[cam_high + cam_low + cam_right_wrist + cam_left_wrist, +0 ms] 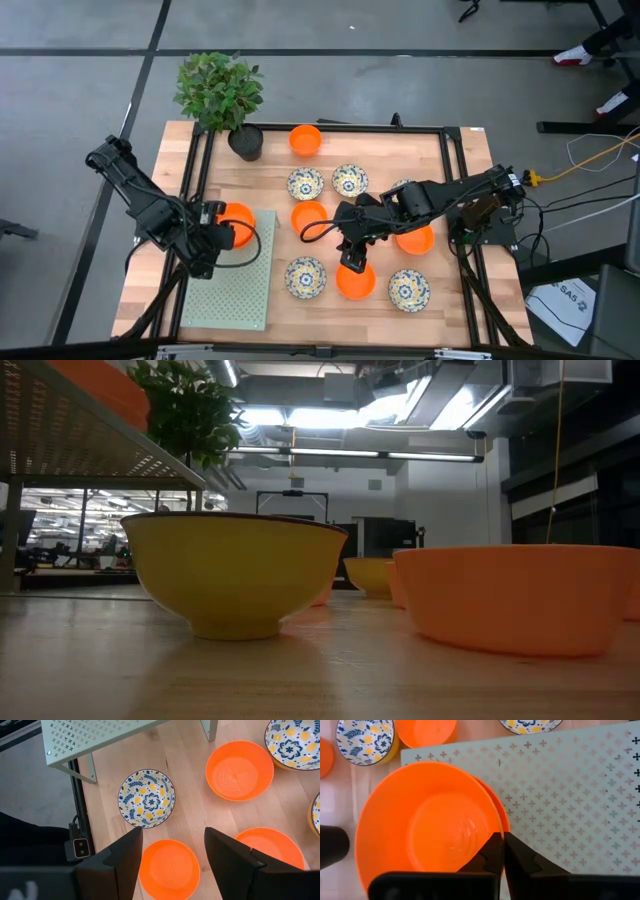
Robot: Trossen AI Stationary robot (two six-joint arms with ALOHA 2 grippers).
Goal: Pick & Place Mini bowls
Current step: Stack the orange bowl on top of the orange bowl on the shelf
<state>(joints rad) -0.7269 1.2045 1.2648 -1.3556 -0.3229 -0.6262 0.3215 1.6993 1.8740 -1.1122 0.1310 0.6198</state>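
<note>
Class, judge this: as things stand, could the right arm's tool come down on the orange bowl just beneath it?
Probably yes: the right tool hangs open right over that orange bowl, with nothing between them and bare table around it.

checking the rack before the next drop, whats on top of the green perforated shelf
Two plain orange bowls are at the corner of the green perforated shelf, the upper one pinched at its rim by the shut left gripper. The bowls, gripper and arm cover part of the shelf; the rest is bare.

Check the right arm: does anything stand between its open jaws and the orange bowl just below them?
Nothing visible does. The right gripper hangs with its jaws open straight over the orange bowl, with only bare table around it. The nearest floral bowl sits apart, beside the path rather than in it.
</note>
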